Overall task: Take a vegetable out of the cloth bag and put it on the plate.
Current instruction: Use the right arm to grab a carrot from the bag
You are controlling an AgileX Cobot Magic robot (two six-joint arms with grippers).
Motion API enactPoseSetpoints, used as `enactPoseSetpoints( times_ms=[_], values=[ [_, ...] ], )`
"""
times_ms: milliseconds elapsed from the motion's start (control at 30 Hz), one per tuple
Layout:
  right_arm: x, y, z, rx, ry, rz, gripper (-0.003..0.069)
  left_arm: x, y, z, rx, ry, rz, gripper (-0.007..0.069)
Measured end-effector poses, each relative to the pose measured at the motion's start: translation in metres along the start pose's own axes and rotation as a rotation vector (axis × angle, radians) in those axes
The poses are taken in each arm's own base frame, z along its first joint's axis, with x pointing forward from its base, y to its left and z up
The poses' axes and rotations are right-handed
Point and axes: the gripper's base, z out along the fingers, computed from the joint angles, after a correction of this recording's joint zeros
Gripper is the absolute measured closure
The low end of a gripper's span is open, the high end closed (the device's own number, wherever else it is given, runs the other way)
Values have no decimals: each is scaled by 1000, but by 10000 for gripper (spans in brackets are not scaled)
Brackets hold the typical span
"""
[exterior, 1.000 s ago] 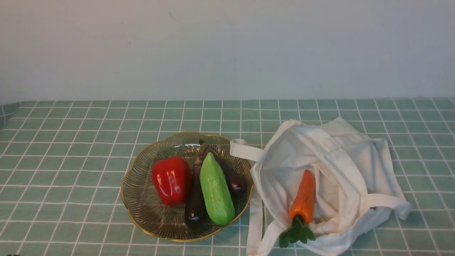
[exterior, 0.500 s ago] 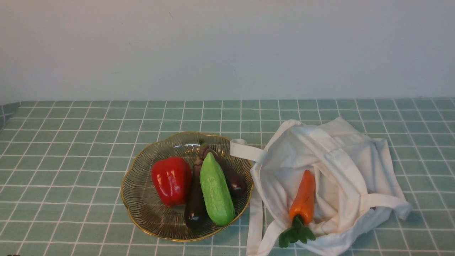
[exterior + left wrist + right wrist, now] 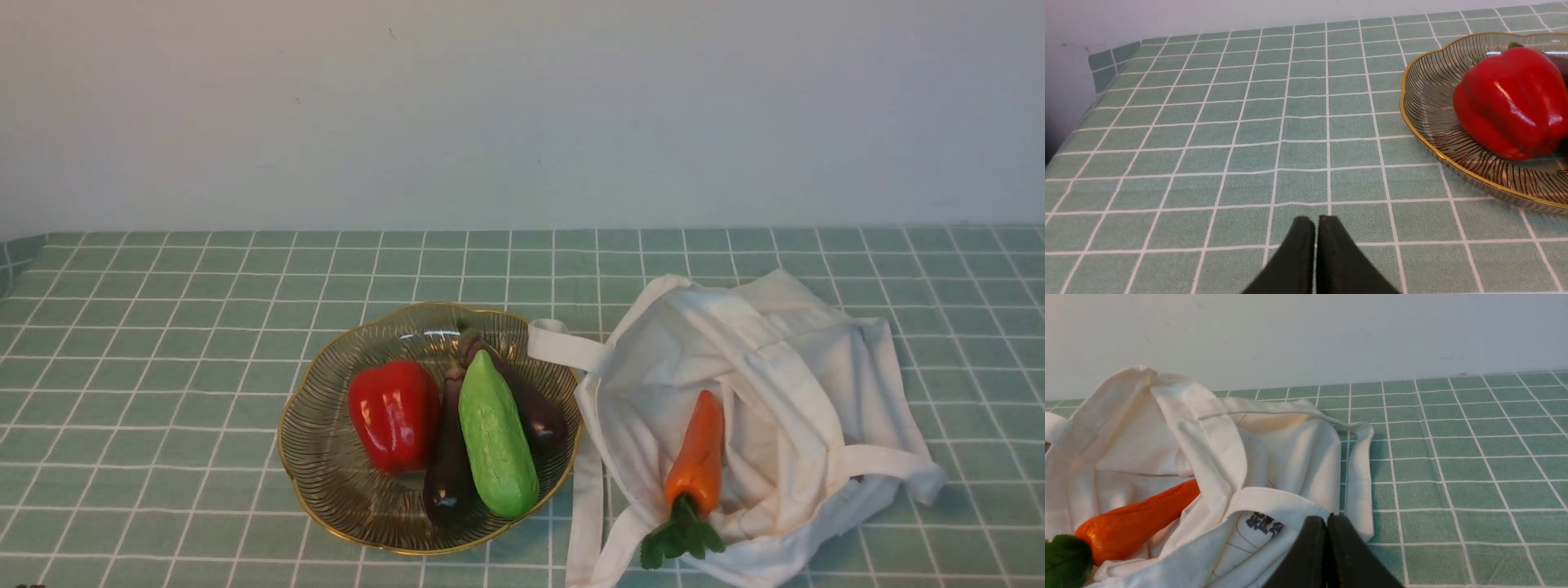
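Observation:
The orange carrot (image 3: 696,453) lies in the open mouth of the off-white cloth bag (image 3: 784,367) on the right, its green leaves toward the front edge. It also shows in the right wrist view (image 3: 1137,520), partly under a fold of the bag (image 3: 1216,445). The glass plate (image 3: 326,457) with a gold rim sits left of the bag and also shows in the left wrist view (image 3: 1437,130). My left gripper (image 3: 1316,220) is shut and empty, above bare cloth left of the plate. My right gripper (image 3: 1326,518) is shut and empty, near the bag's right front corner. Neither gripper shows in the front view.
The plate holds a red bell pepper (image 3: 393,415), a light green cucumber (image 3: 494,437) and two dark eggplants (image 3: 447,465). A green checked tablecloth (image 3: 163,343) covers the table. A bag strap (image 3: 584,498) hangs toward the front edge. A wall stands behind.

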Motion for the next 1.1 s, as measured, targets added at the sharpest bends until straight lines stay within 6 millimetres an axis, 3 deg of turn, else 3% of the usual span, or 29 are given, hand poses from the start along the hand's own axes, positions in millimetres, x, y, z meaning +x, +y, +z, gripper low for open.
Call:
enactPoseSetpoints(
  times_ms=[233, 367, 400, 533, 733, 800, 900, 967, 1100],
  values=[
    [-1, 1, 0, -10, -17, 39, 675, 0, 0, 0, 0, 0, 0, 629],
    [-9, 4, 0, -65, -97, 342, 675, 0, 0, 0, 0, 0, 0, 629],
    [-14, 5, -1, -99, -138, 565, 675, 0, 0, 0, 0, 0, 0, 629],
    [-17, 5, -2, -141, -160, 847, 675, 0, 0, 0, 0, 0, 0, 629],
    [-24, 11, -5, -195, -120, 967, 675, 0, 0, 0, 0, 0, 0, 629],
    [-49, 17, -16, -252, -147, 864, 675, 0, 0, 0, 0, 0, 0, 629],
    [-106, 25, -38, -282, -236, 603, 675, 0, 0, 0, 0, 0, 0, 629],
    [-140, 31, -45, -269, -197, 444, 673, 0, 0, 0, 0, 0, 0, 629],
    [-178, 37, -17, -194, 141, 275, 672, 0, 0, 0, 0, 0, 0, 629]
  ],
)
